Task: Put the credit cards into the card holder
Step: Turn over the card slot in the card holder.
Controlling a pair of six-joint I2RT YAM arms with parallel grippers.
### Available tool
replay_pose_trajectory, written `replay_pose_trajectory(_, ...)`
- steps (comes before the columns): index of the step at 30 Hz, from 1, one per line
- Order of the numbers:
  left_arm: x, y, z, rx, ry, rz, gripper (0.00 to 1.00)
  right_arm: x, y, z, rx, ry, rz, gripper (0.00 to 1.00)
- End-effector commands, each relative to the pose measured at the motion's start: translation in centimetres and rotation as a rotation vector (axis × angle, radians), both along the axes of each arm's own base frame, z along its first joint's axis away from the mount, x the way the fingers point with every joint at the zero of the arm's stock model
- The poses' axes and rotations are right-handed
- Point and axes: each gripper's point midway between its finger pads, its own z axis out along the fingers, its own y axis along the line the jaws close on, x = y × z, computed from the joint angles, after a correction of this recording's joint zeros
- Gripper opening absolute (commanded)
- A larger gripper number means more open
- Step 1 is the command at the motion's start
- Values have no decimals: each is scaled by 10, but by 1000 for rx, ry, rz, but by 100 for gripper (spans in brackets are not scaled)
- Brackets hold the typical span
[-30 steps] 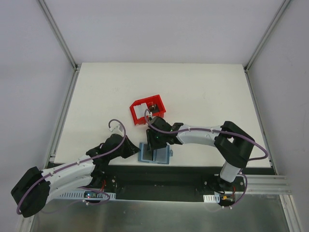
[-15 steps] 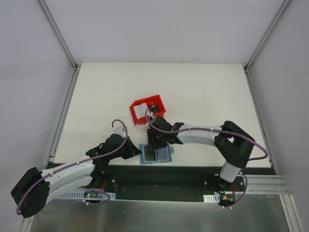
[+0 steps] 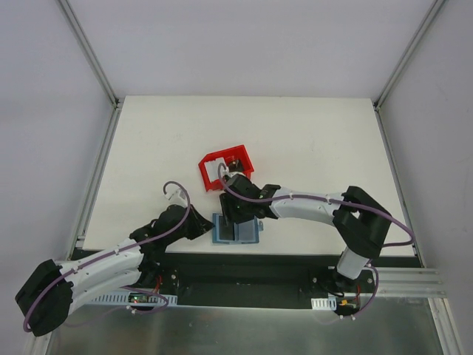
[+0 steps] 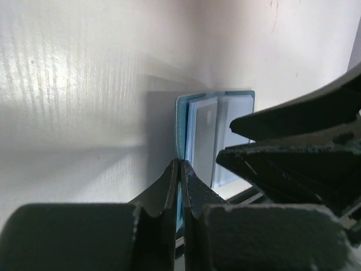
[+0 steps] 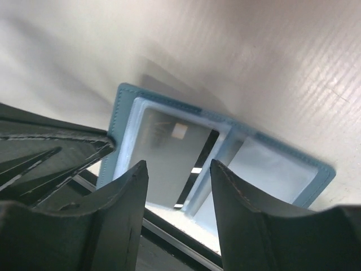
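Since last frame my right gripper has risen slightly, released above the card holder at the table's 6 o'clock edge; left gripper clenches its rim, so I'd seat the pale card squarely.

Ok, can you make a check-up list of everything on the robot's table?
Surface: white table, plain.
Job's things: card holder lies open at the near edge; a grey card sits in one pocket.
Clutter: red bin beyond the holder, something pale inside.
Grippers: left gripper shut on the holder's edge; right gripper open above it.
Cables: purple cables loop along both arms.
Surroundings: white walls, metal frame.
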Motion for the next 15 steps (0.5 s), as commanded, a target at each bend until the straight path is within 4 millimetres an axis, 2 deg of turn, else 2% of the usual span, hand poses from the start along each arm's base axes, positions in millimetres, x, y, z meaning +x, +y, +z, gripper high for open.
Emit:
replay_pose_trajectory(1, 25, 1, 27, -35, -74, 120, 0, 8, 11, 31, 5, -102, 11, 51)
replay_pose_trajectory(15, 21, 1, 22, -32, -41, 117, 0, 4, 30, 16, 5, -67, 11, 53)
